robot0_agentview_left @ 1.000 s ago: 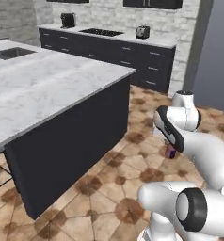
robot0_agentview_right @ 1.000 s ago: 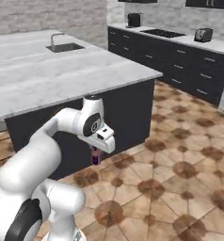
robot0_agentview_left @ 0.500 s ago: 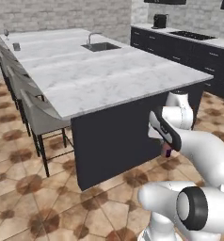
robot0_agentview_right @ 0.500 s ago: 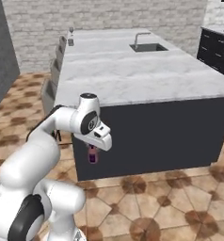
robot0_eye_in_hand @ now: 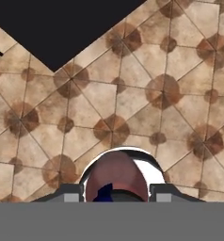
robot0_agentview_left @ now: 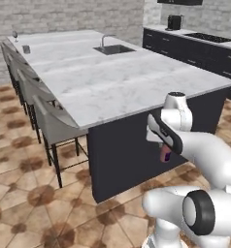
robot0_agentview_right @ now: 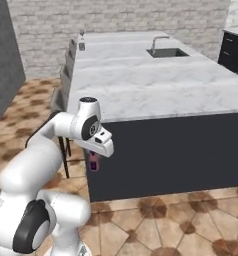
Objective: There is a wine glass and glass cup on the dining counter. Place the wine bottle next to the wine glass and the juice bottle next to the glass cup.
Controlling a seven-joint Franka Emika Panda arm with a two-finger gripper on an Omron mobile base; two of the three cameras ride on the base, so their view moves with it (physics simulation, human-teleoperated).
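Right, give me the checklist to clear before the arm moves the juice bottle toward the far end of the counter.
1. Grip: gripper shut on the juice bottle: ok.
2. Bottle upright below the hand: ok.
3. Bottle above counter height: not ok, it hangs beside the dark base, below the dining counter top.
4. Glass cup located at the far end: ok.
5. Wine glass apart from the cup: ok.
6. Reach from here: not ok, probably; the cup stands far off.
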